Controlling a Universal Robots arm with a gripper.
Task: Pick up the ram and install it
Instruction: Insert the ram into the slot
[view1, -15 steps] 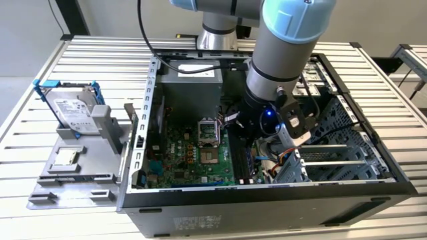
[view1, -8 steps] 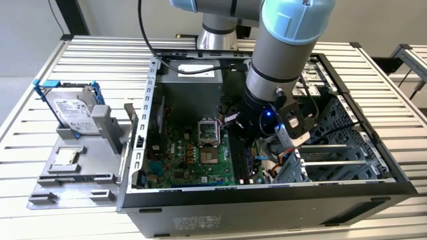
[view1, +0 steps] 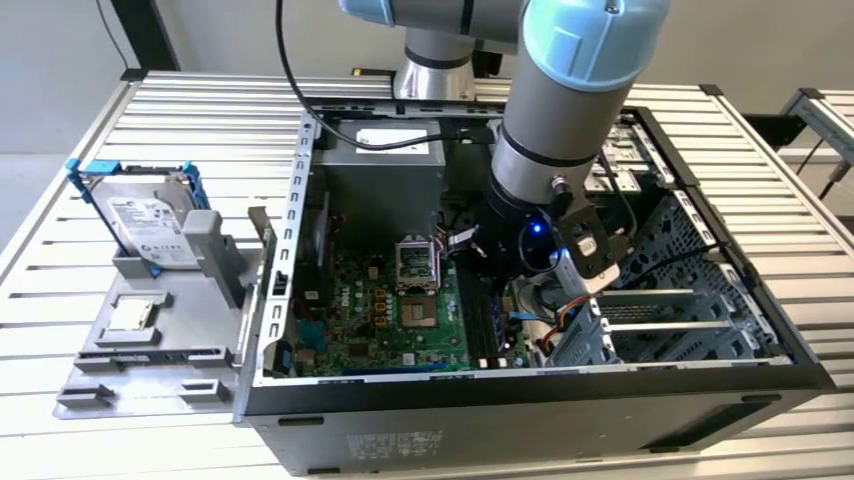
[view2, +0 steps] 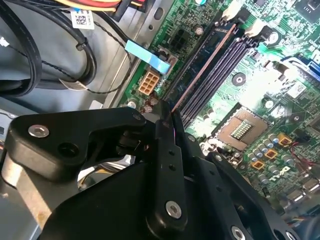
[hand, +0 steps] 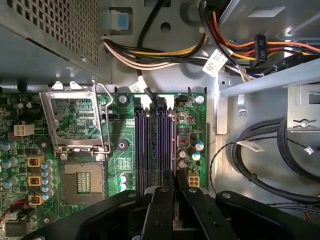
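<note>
The gripper (view2: 172, 120) is down inside the open case (view1: 534, 400), over the right part of the motherboard (view1: 387, 320) in the exterior view; its two black fingers (hand: 161, 210) are clenched edge-on around the ram (view2: 202, 67), a thin dark stick that runs away from the fingertips along the outermost of the black slots (hand: 150, 145); whether it is fully seated I cannot tell. In the first wrist view the slots lie just right of the empty CPU socket (hand: 77, 182) and its raised metal frame (hand: 75, 120); a small tan-yellow connector (view2: 149, 82) sits just beside the near end of the ram; bundled cables (hand: 165, 52) cross beyond the board. Outside the case, at the exterior view's left, a hard drive (view1: 140, 220) in a blue frame stands on a grey holder (view1: 160, 330) on the slatted table (view1: 80, 440).
</note>
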